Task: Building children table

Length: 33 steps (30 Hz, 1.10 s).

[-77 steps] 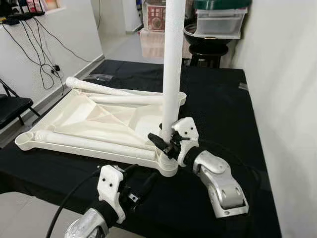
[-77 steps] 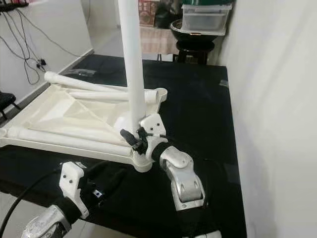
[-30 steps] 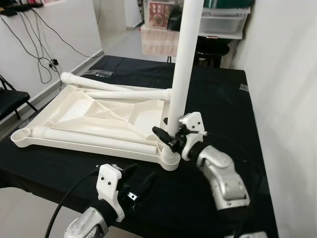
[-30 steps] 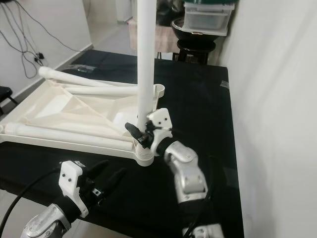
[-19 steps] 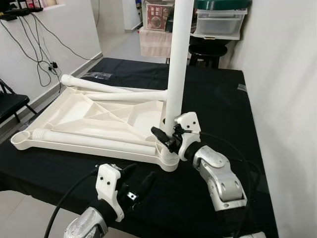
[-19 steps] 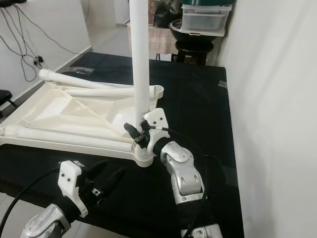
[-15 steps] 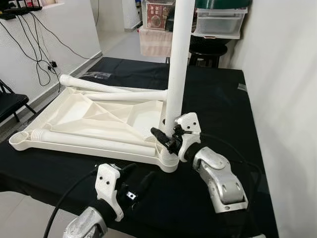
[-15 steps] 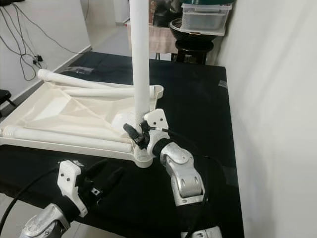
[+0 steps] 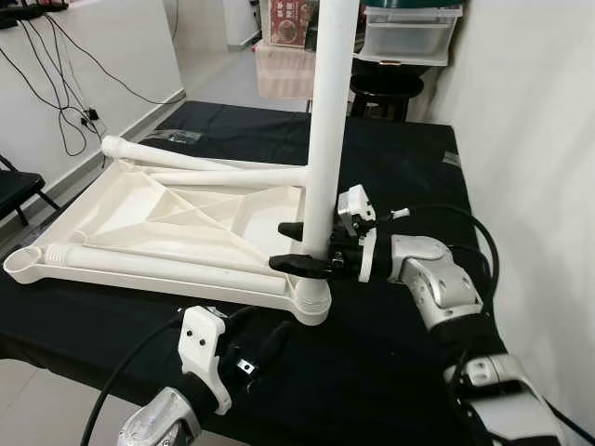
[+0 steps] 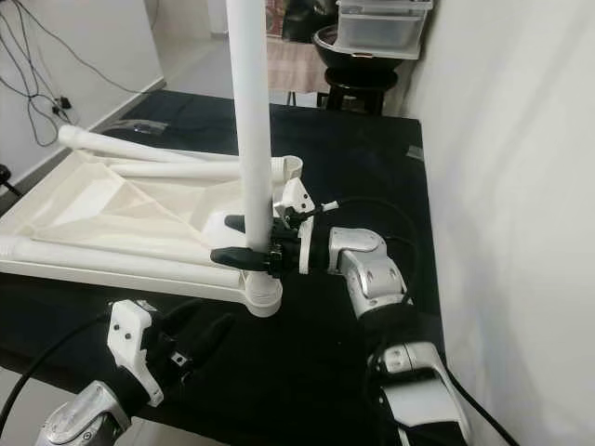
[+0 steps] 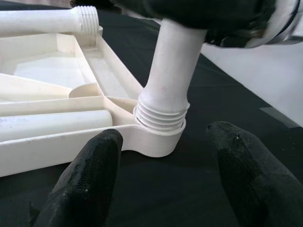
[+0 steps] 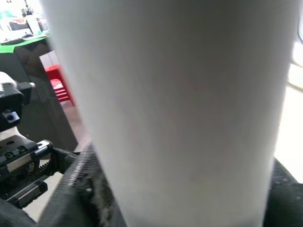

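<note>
An upside-down white plastic tabletop (image 9: 158,209) lies on the black-covered table (image 9: 409,353). A white table leg (image 9: 321,139) stands upright in the near right corner socket (image 11: 158,135), its thread partly showing. My right gripper (image 9: 279,245) reaches in level from the right and is shut on this leg just above the socket; its fingers (image 12: 90,184) sit on both sides of the tube. My left gripper (image 11: 165,179) is open, low in front of that socket and touching nothing. One loose leg (image 9: 167,265) lies along the tabletop's near edge, and two more (image 9: 186,160) lie at its far edge.
A white wall (image 9: 539,139) runs close along the table's right side. Behind the table stand a black stool (image 9: 386,88) and stacked plastic boxes (image 9: 409,32). Cables (image 9: 65,102) hang on the left wall above a dark chair (image 9: 14,190). The black cloth right of the tabletop is bare.
My right arm has swung out to the right, so the gripper now holds the leg level from the side instead of at a downward slant. The leg stays upright. The left gripper has barely moved.
</note>
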{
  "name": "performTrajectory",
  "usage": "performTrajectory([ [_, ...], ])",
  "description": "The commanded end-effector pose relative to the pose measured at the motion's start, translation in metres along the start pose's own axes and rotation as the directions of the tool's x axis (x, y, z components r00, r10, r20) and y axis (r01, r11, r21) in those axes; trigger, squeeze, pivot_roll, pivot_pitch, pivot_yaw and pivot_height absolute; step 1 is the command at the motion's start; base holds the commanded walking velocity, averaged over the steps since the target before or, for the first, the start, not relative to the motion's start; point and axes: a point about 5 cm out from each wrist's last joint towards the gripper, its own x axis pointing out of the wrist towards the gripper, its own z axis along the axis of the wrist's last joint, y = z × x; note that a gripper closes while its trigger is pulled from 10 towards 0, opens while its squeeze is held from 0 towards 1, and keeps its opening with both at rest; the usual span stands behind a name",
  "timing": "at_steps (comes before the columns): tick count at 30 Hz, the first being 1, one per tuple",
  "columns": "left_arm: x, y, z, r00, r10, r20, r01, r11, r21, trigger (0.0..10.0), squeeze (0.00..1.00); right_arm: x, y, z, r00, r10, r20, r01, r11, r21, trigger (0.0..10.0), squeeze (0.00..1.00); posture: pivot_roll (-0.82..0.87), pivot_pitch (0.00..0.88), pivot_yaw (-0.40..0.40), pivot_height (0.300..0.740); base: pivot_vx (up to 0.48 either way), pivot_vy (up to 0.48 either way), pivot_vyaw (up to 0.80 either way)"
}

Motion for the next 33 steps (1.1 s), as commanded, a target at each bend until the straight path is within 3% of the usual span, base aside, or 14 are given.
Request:
performTrajectory([
  [1, -0.005, -0.004, 0.000, 1.000, -0.002, -0.018, 0.002, 1.000, -0.005, 10.0, 0.00, 0.004, -0.001, 0.006, 0.997, 0.074, 0.015, -0.075, 0.997, 0.028, 0.0, 0.00, 0.05, 0.119, 0.000, 0.740, 0.000, 0.000, 0.00],
  [15, -0.014, -0.016, 0.004, 0.999, -0.016, -0.030, 0.015, 1.000, -0.023, 10.0, 0.00, -0.008, -0.011, 0.003, 0.993, 0.118, -0.033, -0.117, 0.993, 0.027, 0.0, 0.00, 0.06, 0.185, -0.005, 0.740, 0.000, 0.000, 0.00],
  [16, -0.016, -0.018, 0.004, 0.999, -0.016, -0.033, 0.016, 1.000, -0.024, 10.0, 0.00, -0.012, -0.006, -0.008, 0.997, 0.050, -0.053, -0.049, 0.999, 0.019, 0.0, 0.00, 0.05, 0.191, -0.019, 0.740, 0.000, 0.000, 0.00],
  [17, -0.017, -0.019, 0.004, 0.999, -0.016, -0.038, 0.015, 1.000, -0.022, 10.0, 0.00, -0.003, -0.003, -0.023, 0.981, -0.175, -0.085, 0.177, 0.984, 0.016, 0.0, 0.00, 0.06, 0.196, -0.044, 0.740, 0.000, 0.000, 0.00],
  [18, -0.018, -0.019, 0.004, 0.999, -0.016, -0.043, 0.015, 1.000, -0.018, 10.0, 0.00, 0.004, 0.002, -0.040, 0.815, -0.569, -0.109, 0.571, 0.821, -0.016, 0.0, 0.00, 0.06, 0.196, -0.044, 0.740, 0.000, 0.000, 0.00],
  [19, -0.018, -0.019, 0.004, 0.999, -0.016, -0.043, 0.015, 1.000, -0.018, 10.0, 0.00, 0.004, 0.002, -0.040, 0.815, -0.569, -0.109, 0.571, 0.821, -0.016, 0.0, 0.00, 0.06, 0.196, -0.044, 0.740, 0.000, 0.000, 0.00],
  [20, -0.019, -0.019, 0.006, 0.999, -0.014, -0.043, 0.014, 1.000, -0.015, 10.0, 0.00, -0.004, 0.023, -0.055, 0.624, -0.763, -0.168, 0.775, 0.632, 0.013, 0.0, 0.00, 0.08, 0.211, -0.040, 0.740, 0.000, 0.000, 0.00],
  [21, -0.019, -0.019, 0.006, 0.999, -0.014, -0.043, 0.014, 1.000, -0.015, 10.0, 0.00, -0.004, 0.023, -0.055, 0.624, -0.763, -0.168, 0.775, 0.632, 0.013, 0.0, 0.00, 0.08, 0.211, -0.040, 0.740, 0.000, 0.000, 0.00],
  [22, -0.019, -0.019, 0.008, 0.999, -0.013, -0.044, 0.012, 1.000, -0.014, 10.0, 0.00, -0.006, 0.048, -0.065, 0.581, -0.782, -0.223, 0.811, 0.578, 0.089, 0.0, 0.00, 0.08, 0.211, -0.040, 0.740, 0.000, 0.000, 0.00],
  [23, -0.020, -0.019, 0.007, 0.999, -0.015, -0.049, 0.014, 1.000, -0.001, 10.0, 0.00, -0.008, 0.057, -0.060, 0.603, -0.773, -0.198, 0.796, 0.598, 0.088, 0.0, 0.00, 0.06, 0.236, 0.002, 0.740, 0.000, 0.000, 0.00],
  [25, -0.020, -0.019, 0.007, 0.999, -0.015, -0.049, 0.014, 1.000, -0.001, 10.0, 0.00, -0.008, 0.057, -0.060, 0.603, -0.773, -0.198, 0.796, 0.598, 0.088, 0.0, 0.00, 0.06, 0.236, 0.002, 0.740, 0.000, 0.000, 0.00],
  [26, -0.019, -0.015, 0.005, 0.998, -0.020, -0.056, 0.019, 1.000, -0.010, 10.0, 0.00, -0.004, 0.052, -0.055, 0.682, -0.713, -0.161, 0.729, 0.681, 0.071, 0.0, 0.00, 0.04, 0.202, 0.015, 0.740, 0.000, 0.000, 0.00],
  [30, -0.017, -0.014, 0.004, 0.997, -0.047, -0.067, 0.046, 0.999, -0.015, 10.0, 0.00, 0.001, 0.047, -0.054, 0.705, -0.692, -0.156, 0.705, 0.708, 0.044, 0.0, 0.00, 0.03, 0.181, 0.012, 0.740, 0.000, 0.000, 0.00],
  [33, -0.016, -0.013, 0.005, 0.997, -0.048, -0.067, 0.048, 0.999, -0.014, 10.0, 0.00, 0.004, 0.048, -0.053, 0.697, -0.699, -0.161, 0.710, 0.703, 0.025, 0.0, 0.00, 0.03, 0.181, 0.010, 0.740, 0.000, 0.000, 0.00],
])
